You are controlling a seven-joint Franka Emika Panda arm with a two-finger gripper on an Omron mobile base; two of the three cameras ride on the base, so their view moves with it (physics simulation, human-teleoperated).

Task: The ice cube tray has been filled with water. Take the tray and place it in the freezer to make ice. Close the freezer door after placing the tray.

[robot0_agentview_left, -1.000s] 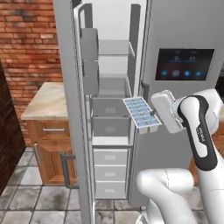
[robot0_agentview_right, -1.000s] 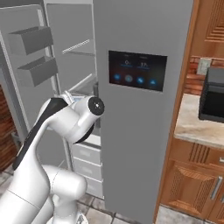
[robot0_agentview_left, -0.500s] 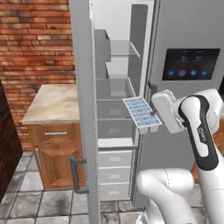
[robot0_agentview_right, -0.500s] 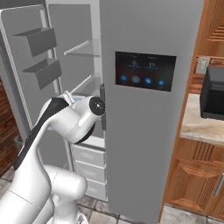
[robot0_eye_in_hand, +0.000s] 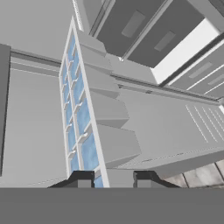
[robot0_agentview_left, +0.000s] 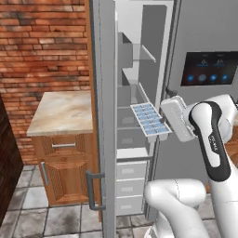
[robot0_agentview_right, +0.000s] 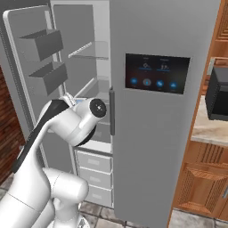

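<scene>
Now the fingers (robot0_eye_in_hand: 109, 178) pinch the near end of the ice cube tray (robot0_agentview_left: 149, 120), which hangs level at the middle of the left base view, before the open freezer (robot0_agentview_left: 132, 100) shelves.

White ice cube tray (robot0_agentview_left: 150, 121), 2 water-filled rows, before open freezer (robot0_agentview_left: 135, 93).

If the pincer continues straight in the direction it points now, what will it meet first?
The pincer, shut on the ice cube tray, points across the open freezer. The tray's far end would probably reach the inner side of the open door first, though depth is hard to judge from these views.
</scene>
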